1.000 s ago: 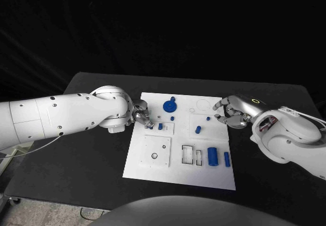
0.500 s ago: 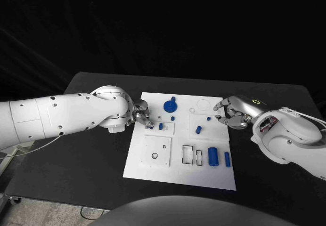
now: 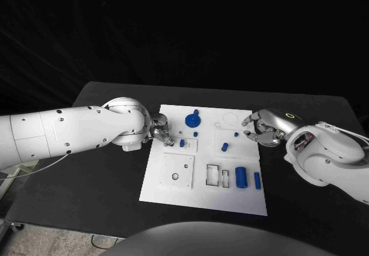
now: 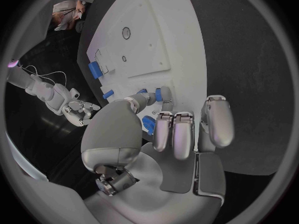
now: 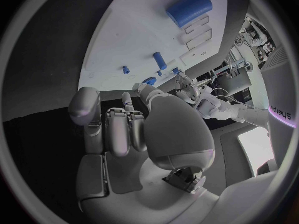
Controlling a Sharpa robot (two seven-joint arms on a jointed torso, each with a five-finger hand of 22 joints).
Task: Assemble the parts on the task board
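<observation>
The white task board [image 3: 174, 188] lies mid-table. On it are a blue gear-like disc [image 3: 192, 119], short pegs [image 3: 181, 143] [image 3: 224, 146], a thick cylinder [image 3: 240, 177] and a slim one [image 3: 257, 180]. My left hand [image 3: 160, 132] hovers at the board's left edge, fingers curled in, with its fingertips just left of the peg [image 4: 159, 94] and another small peg in its grasp. My right hand [image 3: 258, 128] hangs at the board's right edge near the far corner, fingers [image 5: 118, 129] curled and empty. The thick cylinder [image 5: 189, 8] and a peg [image 5: 160, 60] lie nearer to me than that hand.
The board's near half has a square plate with a hole [image 3: 176, 172] and rectangular slots [image 3: 213, 175]. Two tiny blue studs [image 3: 195, 134] [image 3: 235, 134] sit between the hands. Black table [image 3: 92, 181] surrounds the board on all sides.
</observation>
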